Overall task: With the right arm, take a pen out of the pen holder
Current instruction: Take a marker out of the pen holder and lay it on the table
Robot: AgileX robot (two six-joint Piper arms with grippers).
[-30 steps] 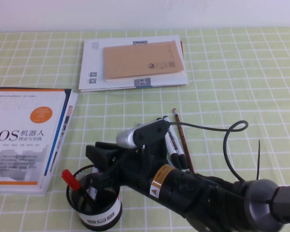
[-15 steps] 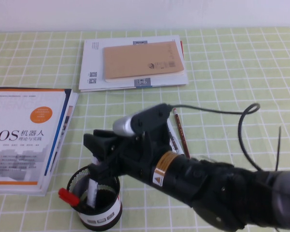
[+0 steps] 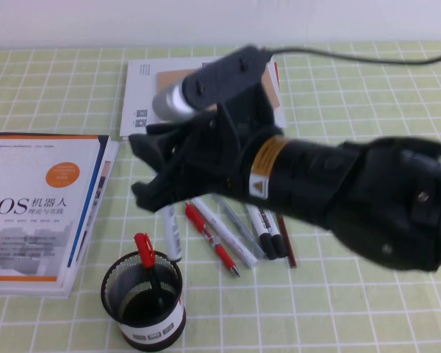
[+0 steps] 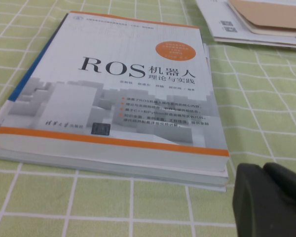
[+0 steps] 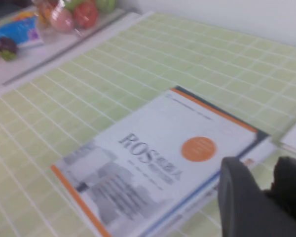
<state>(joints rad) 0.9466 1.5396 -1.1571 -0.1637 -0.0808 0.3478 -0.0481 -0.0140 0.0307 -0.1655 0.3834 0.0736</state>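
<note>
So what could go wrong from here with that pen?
The right end effector, raised near the pen holder, seems to hold the white pen only at its top; it might slip. Its dangling tip could snag the holder's rim or the red pen inside. The left end effector is parked by the book.

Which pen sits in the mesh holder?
The red-capped pen, leaning inside the black pen holder; the others are outside it. Right gripper hovers above them; left gripper sits beside the ROS book.

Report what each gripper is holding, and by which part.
Right gripper, above the pen holder, holds a white pen by its upper end. Left gripper, beside the ROS book, holds nothing.
</note>
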